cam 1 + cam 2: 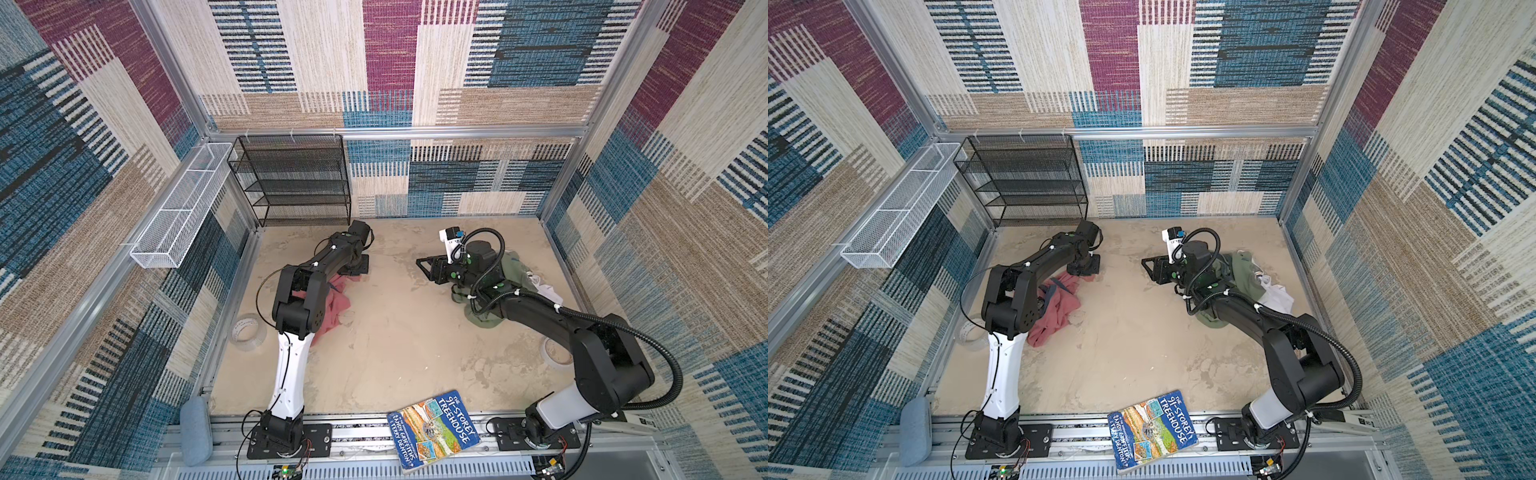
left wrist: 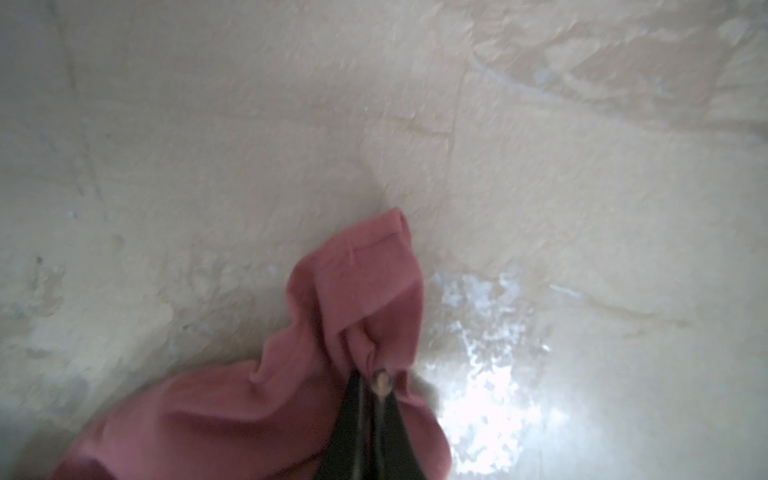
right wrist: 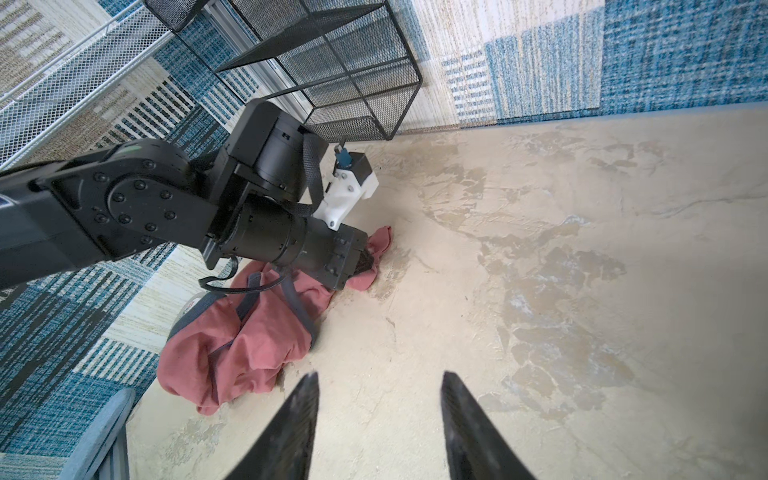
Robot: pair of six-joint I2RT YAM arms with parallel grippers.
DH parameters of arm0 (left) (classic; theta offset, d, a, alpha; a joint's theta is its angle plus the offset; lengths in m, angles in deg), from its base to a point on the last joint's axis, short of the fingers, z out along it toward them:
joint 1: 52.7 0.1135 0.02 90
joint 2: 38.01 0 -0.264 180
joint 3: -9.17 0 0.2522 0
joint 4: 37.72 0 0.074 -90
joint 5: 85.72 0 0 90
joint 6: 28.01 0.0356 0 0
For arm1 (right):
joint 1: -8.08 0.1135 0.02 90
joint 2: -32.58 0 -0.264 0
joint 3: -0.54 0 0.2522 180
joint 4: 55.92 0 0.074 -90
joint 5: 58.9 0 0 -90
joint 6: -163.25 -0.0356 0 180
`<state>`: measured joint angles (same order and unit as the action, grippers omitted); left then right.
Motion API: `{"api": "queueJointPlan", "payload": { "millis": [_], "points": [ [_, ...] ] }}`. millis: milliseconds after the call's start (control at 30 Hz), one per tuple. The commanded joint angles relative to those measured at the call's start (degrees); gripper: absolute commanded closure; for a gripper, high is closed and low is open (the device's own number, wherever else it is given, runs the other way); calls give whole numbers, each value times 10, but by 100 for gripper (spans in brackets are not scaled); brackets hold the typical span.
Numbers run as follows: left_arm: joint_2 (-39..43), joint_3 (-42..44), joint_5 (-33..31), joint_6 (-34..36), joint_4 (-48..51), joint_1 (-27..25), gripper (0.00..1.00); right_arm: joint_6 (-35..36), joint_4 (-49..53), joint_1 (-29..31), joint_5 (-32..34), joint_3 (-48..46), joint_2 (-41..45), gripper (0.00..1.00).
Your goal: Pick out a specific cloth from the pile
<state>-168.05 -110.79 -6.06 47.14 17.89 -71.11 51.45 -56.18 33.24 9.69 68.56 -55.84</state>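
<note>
While lying crumpled on the left of the table [image 1: 395, 340], well apart from the pile [image 1: 513, 266], the cloth [image 2: 357, 291] has one fold pinched between the pressed-together fingers [image 2: 351, 419] of the left gripper [image 2: 374, 380], whereas the right gripper [image 3: 378, 376] hangs beside the pile with fingers spread.

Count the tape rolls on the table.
2. Left tape roll lies near the left wall, beside the cloth. Right tape roll sits near the right wall, partly behind the right arm. Others could be hidden under the pile.
</note>
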Motion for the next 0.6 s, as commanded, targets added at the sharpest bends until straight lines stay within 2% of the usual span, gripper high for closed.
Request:
{"api": "queueJointPlan", "payload": {
  "millis": [0,267,567],
  "points": [
    [38,5,2,-1,-1,1,100,-7,-13,1,2,3,3,49],
    [102,-21,24,-2,-1,2,100,-10,-16,1,-2,1,4,49],
    [115,-128,31,17,35,2,100,-12,-21,1,-1,0,9,49]
  ]
}}
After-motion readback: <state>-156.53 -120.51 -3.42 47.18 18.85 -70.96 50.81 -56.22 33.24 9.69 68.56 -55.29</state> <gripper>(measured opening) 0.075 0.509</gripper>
